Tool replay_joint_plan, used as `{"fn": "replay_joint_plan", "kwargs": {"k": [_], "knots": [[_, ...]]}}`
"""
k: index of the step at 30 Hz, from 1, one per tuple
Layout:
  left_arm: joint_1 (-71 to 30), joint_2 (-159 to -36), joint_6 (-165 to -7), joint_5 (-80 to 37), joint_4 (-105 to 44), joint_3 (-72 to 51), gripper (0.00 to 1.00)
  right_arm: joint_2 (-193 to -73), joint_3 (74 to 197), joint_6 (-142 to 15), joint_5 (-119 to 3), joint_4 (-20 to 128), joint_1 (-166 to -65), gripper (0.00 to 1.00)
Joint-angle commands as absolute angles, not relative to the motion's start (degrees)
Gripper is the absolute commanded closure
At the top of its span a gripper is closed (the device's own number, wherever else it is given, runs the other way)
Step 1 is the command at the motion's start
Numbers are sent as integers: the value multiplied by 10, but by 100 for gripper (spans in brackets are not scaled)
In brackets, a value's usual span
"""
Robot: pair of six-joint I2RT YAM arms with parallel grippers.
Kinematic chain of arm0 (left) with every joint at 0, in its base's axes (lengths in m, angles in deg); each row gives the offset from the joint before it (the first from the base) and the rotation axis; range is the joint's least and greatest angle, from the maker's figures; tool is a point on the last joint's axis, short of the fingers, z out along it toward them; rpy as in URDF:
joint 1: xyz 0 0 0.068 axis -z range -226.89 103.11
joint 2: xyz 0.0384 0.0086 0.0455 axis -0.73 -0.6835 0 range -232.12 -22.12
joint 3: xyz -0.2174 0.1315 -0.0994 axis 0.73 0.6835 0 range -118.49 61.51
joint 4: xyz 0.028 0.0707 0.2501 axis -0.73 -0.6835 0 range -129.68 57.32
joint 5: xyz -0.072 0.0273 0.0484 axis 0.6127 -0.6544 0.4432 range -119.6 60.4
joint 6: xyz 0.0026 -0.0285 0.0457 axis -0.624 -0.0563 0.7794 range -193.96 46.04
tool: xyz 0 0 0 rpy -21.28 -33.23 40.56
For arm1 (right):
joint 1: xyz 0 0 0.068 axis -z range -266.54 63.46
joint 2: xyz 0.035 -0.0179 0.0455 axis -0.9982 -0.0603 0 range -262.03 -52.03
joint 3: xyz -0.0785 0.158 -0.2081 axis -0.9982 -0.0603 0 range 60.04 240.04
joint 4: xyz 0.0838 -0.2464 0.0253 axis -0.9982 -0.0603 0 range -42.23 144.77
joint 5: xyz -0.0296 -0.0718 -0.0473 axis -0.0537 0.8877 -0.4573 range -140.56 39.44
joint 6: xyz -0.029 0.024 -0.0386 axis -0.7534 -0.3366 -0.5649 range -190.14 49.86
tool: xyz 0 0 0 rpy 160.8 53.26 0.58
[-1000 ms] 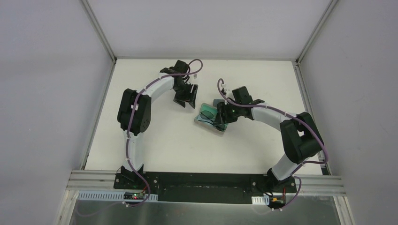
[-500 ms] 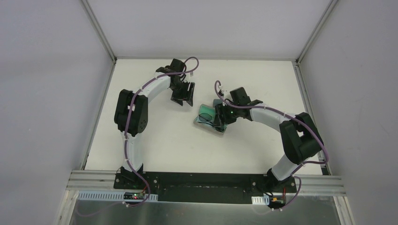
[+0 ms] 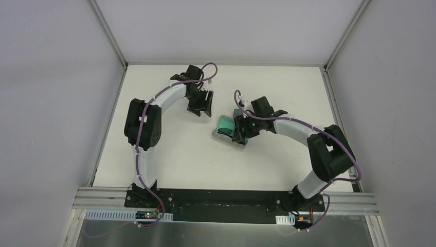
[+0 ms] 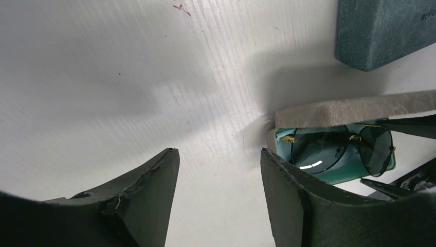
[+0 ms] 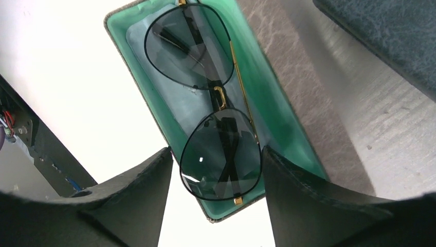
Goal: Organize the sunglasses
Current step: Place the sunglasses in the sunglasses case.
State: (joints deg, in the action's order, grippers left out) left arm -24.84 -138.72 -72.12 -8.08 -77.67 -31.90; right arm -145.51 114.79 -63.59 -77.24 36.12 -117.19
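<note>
moved: left gripper [image 3: 200, 106] has drifted a bit toward the far-left corner; right gripper [image 3: 240, 131] has slid slightly left, further over the open case [image 3: 222, 123].
left gripper: fingers spread wide, nothing between them, hanging over the table [image 3: 169, 154] between the case and the far-left corner.
right gripper: fingers well apart, holding nothing, right above the sunglasses [image 5: 213, 103], one finger to each side in the wrist view; contact cannot tell.
sunglasses: one pair, folded, lenses up, lying inside the green-lined tray of the open case, about mid-table.
case lid [image 4: 355, 105]: beige, standing open beside the tray, between it and the blue case [image 4: 380, 31].
blue case: shut, just beside the lid, on its far-edge side.
</note>
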Motion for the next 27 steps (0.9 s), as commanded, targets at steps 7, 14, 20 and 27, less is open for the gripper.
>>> {"fn": "replay_joint_plan", "kwargs": {"k": [7, 14, 20, 27], "knots": [[-250, -1289, -734, -83, -729, -259, 40, -1383, 1210, -654, -742, 295, -1175, 24], [-250, -1160, -738, -83, -651, -127, 43, -1337, 1229, -670, -744, 282, -1167, 25], [-229, -1062, -738, -54, -596, -47, 47, -1359, 1253, -692, -753, 316, -1104, 42], [-167, -1044, -765, -14, -565, -8, 89, -1421, 1280, -749, -755, 347, -1098, 68]]}}
